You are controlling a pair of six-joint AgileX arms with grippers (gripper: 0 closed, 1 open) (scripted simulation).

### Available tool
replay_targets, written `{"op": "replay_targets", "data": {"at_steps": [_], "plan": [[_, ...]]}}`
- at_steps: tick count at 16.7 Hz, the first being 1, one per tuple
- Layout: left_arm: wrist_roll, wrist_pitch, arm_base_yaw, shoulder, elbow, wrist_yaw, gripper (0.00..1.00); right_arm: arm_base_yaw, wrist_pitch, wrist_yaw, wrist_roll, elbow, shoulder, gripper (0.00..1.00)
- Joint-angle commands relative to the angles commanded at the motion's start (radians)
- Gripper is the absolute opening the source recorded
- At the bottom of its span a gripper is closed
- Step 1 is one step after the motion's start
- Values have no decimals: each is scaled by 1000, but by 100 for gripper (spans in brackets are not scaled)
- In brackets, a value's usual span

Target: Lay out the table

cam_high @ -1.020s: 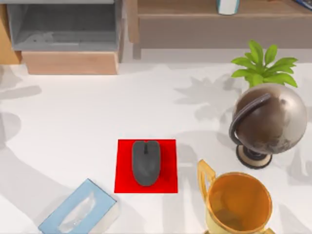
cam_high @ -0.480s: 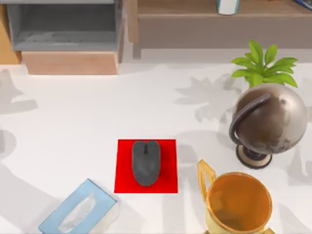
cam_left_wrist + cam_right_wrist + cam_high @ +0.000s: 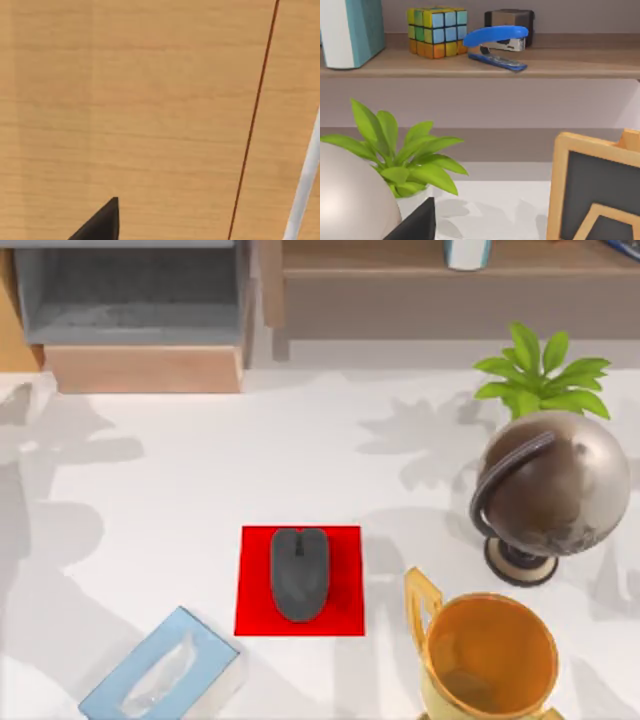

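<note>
A mouse (image 3: 299,573) lies on a mat (image 3: 345,615) mid-surface (image 3: 180,490); tissue box (image 3: 160,668) to its left, trophy (image 3: 488,658) and globe (image 3: 550,490) right.

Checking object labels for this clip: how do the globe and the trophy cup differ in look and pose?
The globe is a closed, dull brown-silver ball on a small round stand; the trophy cup is an open golden bowl with a side handle. The globe stands nearer the plant; the cup sits at the top view's lower edge. Both stand upright on the table, on its right side.
</note>
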Motion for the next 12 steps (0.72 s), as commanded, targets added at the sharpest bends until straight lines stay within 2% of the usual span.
{"op": "replay_targets", "data": {"at_steps": [3, 7, 12], "plan": [[-126, -9, -169, -115, -40, -103, 100, 0, 0, 0, 0, 0, 0, 100], [-355, -73, -480, -202, -79, -281, 100, 0, 0, 0, 0, 0, 0, 100], [-686, -204, -854, -192, 33, -542, 100, 0, 0, 0, 0, 0, 0, 100]]}}
